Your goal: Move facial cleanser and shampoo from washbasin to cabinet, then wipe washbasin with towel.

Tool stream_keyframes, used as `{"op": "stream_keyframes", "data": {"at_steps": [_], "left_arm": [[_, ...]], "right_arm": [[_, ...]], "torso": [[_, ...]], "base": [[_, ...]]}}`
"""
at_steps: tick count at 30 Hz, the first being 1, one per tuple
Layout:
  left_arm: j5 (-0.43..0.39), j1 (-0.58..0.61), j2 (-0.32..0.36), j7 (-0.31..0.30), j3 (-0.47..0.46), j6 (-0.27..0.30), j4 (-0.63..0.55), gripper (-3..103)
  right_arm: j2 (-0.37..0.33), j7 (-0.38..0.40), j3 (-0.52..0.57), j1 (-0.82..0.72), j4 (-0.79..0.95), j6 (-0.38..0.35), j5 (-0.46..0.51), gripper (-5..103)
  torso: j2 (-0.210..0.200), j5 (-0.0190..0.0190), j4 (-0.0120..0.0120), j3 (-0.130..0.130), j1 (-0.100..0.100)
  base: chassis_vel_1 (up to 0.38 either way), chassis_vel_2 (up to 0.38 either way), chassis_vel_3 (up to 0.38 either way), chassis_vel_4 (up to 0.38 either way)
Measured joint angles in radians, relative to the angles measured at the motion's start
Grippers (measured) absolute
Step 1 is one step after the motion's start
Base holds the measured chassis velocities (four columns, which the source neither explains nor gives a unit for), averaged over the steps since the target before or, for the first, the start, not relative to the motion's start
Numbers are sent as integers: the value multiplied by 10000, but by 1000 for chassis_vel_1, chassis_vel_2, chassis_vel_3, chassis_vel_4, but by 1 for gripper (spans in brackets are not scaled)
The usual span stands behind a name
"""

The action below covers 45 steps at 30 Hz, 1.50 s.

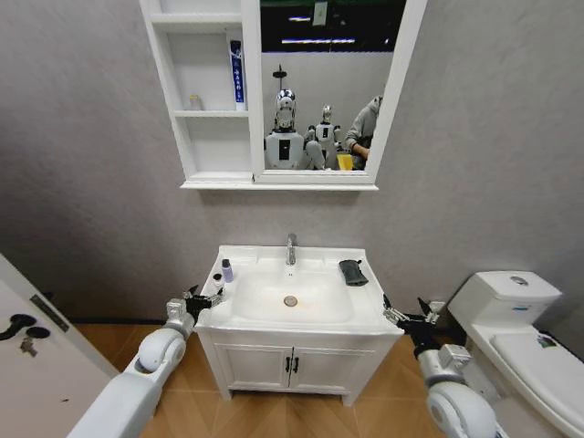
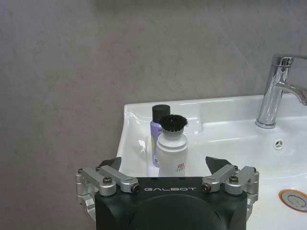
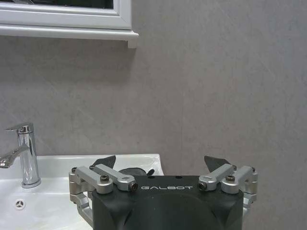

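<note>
Two small bottles are stood touching at the washbasin's [image 1: 274, 258] left rear corner: a white brush-topped one [image 2: 172, 148] and, behind it, a purple black-capped one [image 2: 156, 132]. Both are judged light, rigid and slick; a grasp round the white body below its bristles is advised. The left gripper [image 2: 172, 165] is held spread just short of them, the wall close beside. The right gripper [image 1: 408, 315], also spread, is parked by the right rim near the towel [image 1: 353, 272]. The cabinet [image 1: 208, 91] above offers free shelves.
</note>
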Motion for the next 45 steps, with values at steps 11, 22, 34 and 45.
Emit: {"op": "stream_keyframes", "data": {"at_steps": [11, 22, 34, 45], "left_arm": [[421, -704, -327, 360, 663, -597, 1261, 99], [644, -1131, -544, 66, 800, -672, 1794, 94], [562, -1082, -506, 822, 735, -927, 1712, 45], [414, -1019, -360, 820, 602, -962, 1462, 35]], "right_arm": [[13, 65, 100, -133, 126, 6, 33, 100], [1, 101, 157, -257, 248, 131, 105, 100], [-35, 185, 76, -191, 220, 110, 150, 100], [-140, 203, 98, -215, 292, 73, 177, 100]], "torso": [[0, -1, 0, 0, 0], [0, 0, -1, 0, -1], [0, 0, 0, -1, -1], [0, -1, 0, -1, -1]], "base": [[0, 0, 0, 0], [0, 0, 0, 0], [0, 0, 0, 0], [0, 0, 0, 0]]}}
